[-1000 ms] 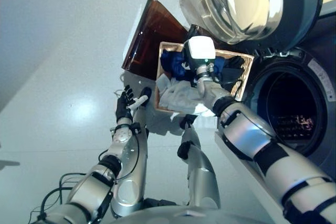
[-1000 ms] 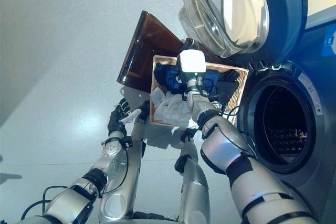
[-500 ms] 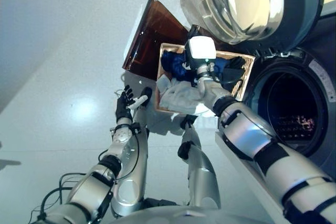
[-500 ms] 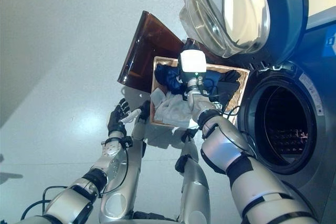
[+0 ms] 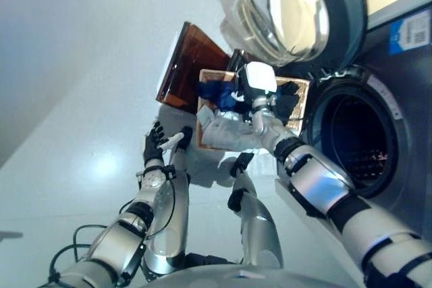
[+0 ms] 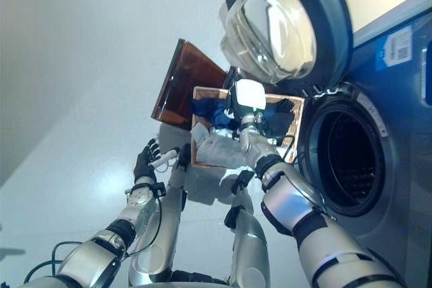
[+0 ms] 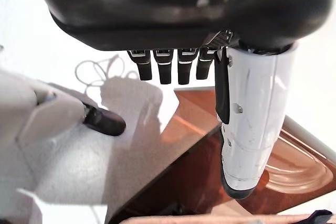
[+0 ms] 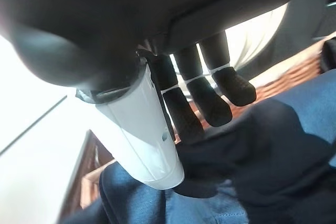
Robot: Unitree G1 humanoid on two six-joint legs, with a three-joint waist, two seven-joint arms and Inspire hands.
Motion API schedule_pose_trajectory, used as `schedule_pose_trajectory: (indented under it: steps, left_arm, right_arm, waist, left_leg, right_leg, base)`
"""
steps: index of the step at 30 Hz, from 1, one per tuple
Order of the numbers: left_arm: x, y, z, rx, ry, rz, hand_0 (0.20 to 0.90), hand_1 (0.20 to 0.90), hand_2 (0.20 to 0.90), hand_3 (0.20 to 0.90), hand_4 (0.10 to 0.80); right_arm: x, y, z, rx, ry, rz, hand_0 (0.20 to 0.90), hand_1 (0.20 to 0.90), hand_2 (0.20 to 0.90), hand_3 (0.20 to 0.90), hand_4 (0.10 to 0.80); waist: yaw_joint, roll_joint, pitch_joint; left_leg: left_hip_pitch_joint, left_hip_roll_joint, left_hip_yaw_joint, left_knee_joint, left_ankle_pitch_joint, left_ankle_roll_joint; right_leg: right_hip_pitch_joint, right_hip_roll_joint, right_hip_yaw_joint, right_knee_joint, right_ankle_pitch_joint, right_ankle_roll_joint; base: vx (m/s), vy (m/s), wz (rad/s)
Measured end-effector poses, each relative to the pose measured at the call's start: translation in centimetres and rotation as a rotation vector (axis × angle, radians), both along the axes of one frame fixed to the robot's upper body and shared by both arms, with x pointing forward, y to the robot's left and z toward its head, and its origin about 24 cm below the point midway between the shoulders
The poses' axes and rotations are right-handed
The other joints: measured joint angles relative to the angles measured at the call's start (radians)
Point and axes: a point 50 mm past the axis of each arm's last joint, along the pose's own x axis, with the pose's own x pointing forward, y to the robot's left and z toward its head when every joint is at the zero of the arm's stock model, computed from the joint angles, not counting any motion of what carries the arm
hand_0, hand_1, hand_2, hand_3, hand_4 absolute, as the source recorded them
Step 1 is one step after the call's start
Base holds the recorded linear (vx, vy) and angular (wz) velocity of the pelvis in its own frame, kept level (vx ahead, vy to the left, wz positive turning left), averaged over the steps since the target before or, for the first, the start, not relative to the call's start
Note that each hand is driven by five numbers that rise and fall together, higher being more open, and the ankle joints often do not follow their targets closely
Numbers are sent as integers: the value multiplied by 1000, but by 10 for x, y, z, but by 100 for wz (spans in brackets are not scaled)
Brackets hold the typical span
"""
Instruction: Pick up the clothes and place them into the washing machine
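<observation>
Right hand (image 8: 173, 103) in wicker basket (image 5: 300, 89) beside washing machine (image 5: 378, 139), fingers curled, touching blue clothes (image 8: 294, 145). Left hand (image 5: 156, 143) spread, empty, left of basket.

A crumpled heap of clothes, dark blue cloth (image 5: 217, 92) toward the top and a pale grey-white piece (image 5: 229, 133) spilling over the lower edge, fills the wicker basket (image 5: 302, 89) at upper centre of the frame, just left of the washing machine (image 5: 398, 106), whose round door (image 5: 287, 8) stands open above its dark drum (image 5: 354, 139).
</observation>
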Motion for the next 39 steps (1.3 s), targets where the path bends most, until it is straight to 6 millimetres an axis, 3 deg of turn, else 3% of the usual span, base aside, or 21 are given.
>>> schedule_pose_trajectory:
  steps: [3,12,18,21,26,27,29,30,31,32,35,39]
  left_arm:
    - [-7,12,-6,27,40,51,900,900,900,900,800]
    - [-27,42,-20,76,121,146,900,900,900,900,800]
    - [-32,42,-24,94,140,138,900,900,900,900,800]
    - [-40,45,-30,104,175,150,900,900,900,900,800]
    - [-51,46,-38,91,217,169,900,900,900,900,800]
    - [-51,46,-38,89,216,171,900,900,900,900,800]
    - [-56,43,-43,83,234,163,900,900,900,900,800]
    - [-60,37,-46,67,247,160,900,900,900,900,800]
    - [-61,29,-49,47,251,147,900,900,900,900,800]
    - [-60,27,-48,45,246,132,900,900,900,900,800]
    - [-60,20,-50,25,252,105,900,900,900,900,800]
    - [-59,12,-51,-3,250,82,900,900,900,900,800]
  right_arm:
    - [-9,9,-14,95,21,42,200,200,200,200,300]
    - [-44,29,-49,369,98,121,200,200,200,200,300]
    - [-63,35,-61,628,142,128,200,200,200,200,300]
    - [-74,35,-72,830,199,102,200,200,200,200,300]
    - [-100,29,-99,1430,308,-63,200,200,200,200,300]
    - [-103,29,-103,1471,322,-81,200,200,200,200,300]
    - [-111,28,-113,1633,355,-126,200,200,200,200,300]
    - [-115,23,-119,1739,351,-179,200,200,200,200,300]
    - [-117,17,-122,1814,322,-222,200,200,200,200,300]
    - [-121,15,-127,1931,292,-278,200,200,200,200,300]
    - [-120,16,-128,2103,260,-309,200,200,200,200,300]
    - [-122,16,-129,2179,230,-318,200,200,200,200,300]
  waist:
    - [-23,-13,-3]
    - [-67,-99,-55]
    - [-85,-105,-107]
    - [-89,-96,-124]
    - [-119,-65,-148]
    - [-127,-61,-150]
    - [-134,-43,-157]
    - [-135,-19,-164]
    - [-135,7,-164]
    - [-138,10,-169]
    - [-148,35,-170]
    - [-159,40,-170]
  left_leg:
    - [28,-1,18,4,-5,3]
    - [134,-4,89,15,-49,16]
    - [140,-8,107,41,-74,25]
    - [154,-9,130,60,-94,32]
    - [152,-25,156,91,-108,48]
    - [150,-26,158,97,-109,49]
    - [151,-29,174,103,-113,56]
    - [150,-14,185,87,-115,75]
    - [153,-3,199,70,-107,85]
    - [157,-27,202,54,-91,76]
    - [163,-38,221,27,-80,85]
    - [189,-43,239,-4,-72,88]
  right_leg:
    - [20,-2,23,-2,-8,7]
    - [89,-10,83,1,-14,25]
    - [91,-15,102,17,-6,23]
    - [92,-20,106,33,-3,23]
    - [90,-42,112,37,-25,30]
    - [89,-43,113,35,-33,32]
    - [86,-47,128,28,-67,50]
    - [85,-46,131,21,-103,83]
    - [77,-35,125,66,-106,71]
    - [94,-29,126,86,-103,37]
    - [86,-37,141,70,-61,41]
    - [86,-40,150,70,-32,44]
  base:
    - [75,30,-14]
    - [66,27,-20]
    - [35,36,-9]
    - [30,44,-21]
    - [30,57,-11]
    - [25,82,-12]
    - [19,67,-24]
    - [16,71,-36]
    - [26,73,-18]
    - [26,53,-8]
    - [22,43,-17]
    - [20,26,-11]
